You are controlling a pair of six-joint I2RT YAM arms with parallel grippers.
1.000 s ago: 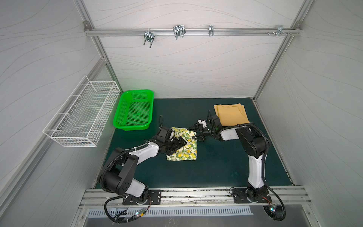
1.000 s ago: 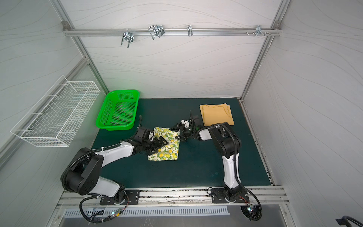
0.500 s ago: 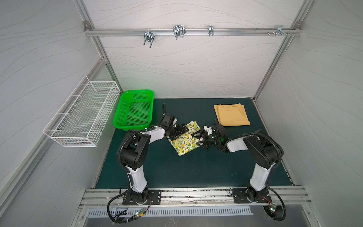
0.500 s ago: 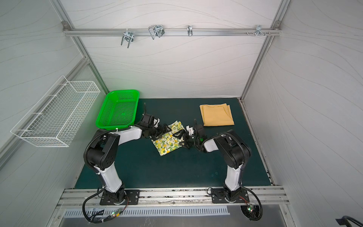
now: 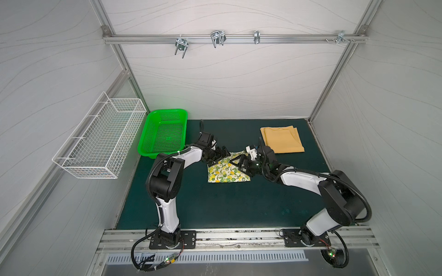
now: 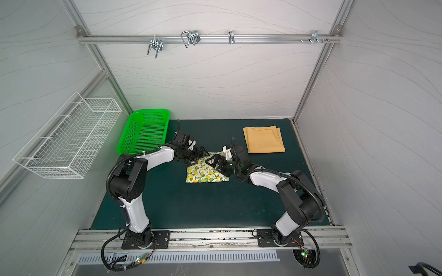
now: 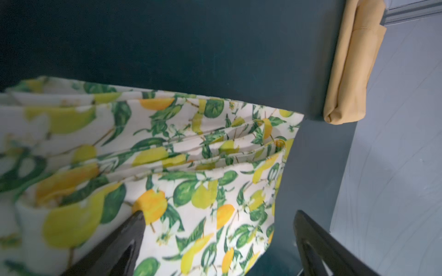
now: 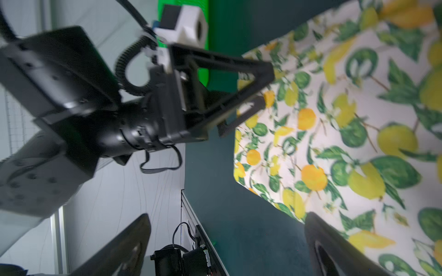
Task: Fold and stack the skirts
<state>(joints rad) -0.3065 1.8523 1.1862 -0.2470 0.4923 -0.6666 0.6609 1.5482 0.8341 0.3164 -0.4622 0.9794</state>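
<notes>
Two skirts are lying on one mat [image 5: 215,205]: one lemon-print skirt [image 5: 224,173], one mustard skirt [image 5: 282,141]. Two baskets are showing: one green basket [image 5: 167,111], one wire basket [image 5: 100,143]. Two grippers are showing: left gripper [image 5: 223,154], right gripper [image 5: 238,165].

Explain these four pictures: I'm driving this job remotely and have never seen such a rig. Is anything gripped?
The machine: a left arm and a right arm bolted to a front rail. Two pictures come from one overhead camera head and show nearly the same scene; the other two come from a camera on each arm's wrist. On the dark green mat lie a folded lemon-print skirt and, at the back right, a folded mustard-yellow skirt, apart, not stacked. An empty green plastic basket sits back left; a white wire basket hangs on the left wall. The left hand and the right hand are open over the lemon-print skirt, holding nothing.
</notes>
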